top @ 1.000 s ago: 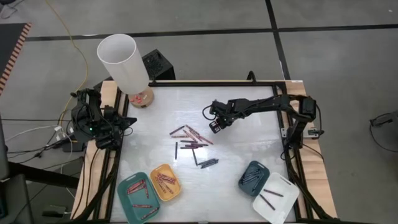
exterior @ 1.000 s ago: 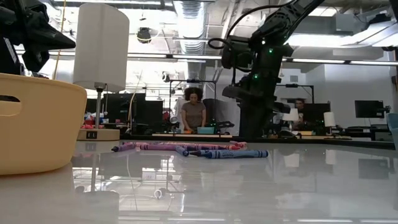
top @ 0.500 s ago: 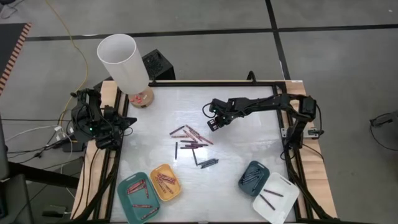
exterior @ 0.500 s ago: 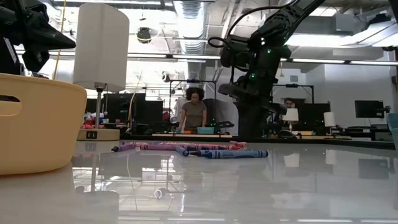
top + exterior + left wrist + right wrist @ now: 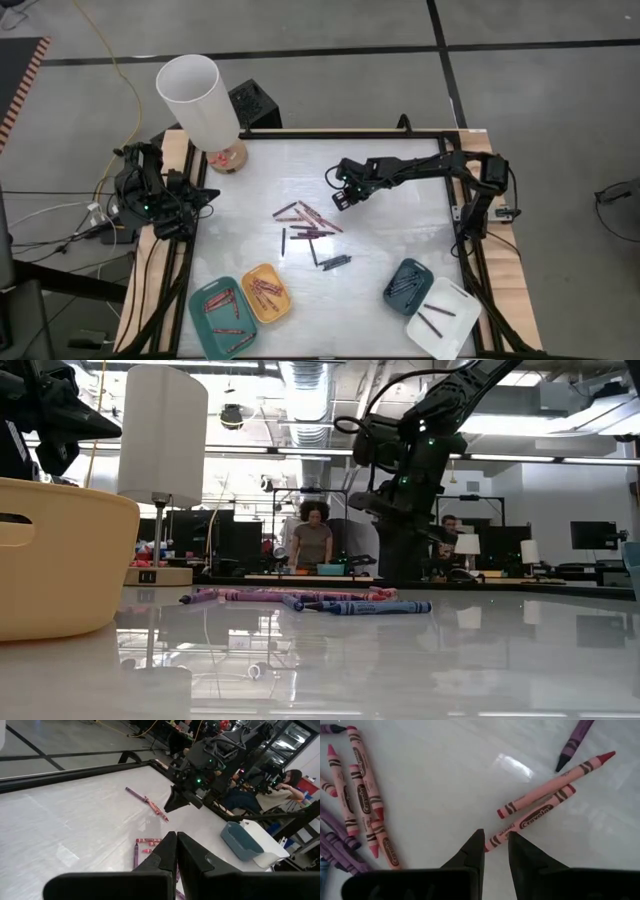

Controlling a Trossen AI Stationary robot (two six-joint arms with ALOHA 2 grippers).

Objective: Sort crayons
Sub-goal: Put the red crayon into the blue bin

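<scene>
From above, my right claw (image 5: 342,197) hangs over the table (image 5: 400,235) just right of the loose crayons (image 5: 305,225) scattered mid-table; my left claw (image 5: 205,193) waits at the left edge.

Level with the table, the crayons (image 5: 300,600) lie in a low row, my right claw above their right end.

My left wrist shows its fingers (image 5: 170,852) pressed together.

My right wrist shows fingers (image 5: 472,850) slightly apart, gripping nothing, over two pink crayons (image 5: 535,805).
</scene>
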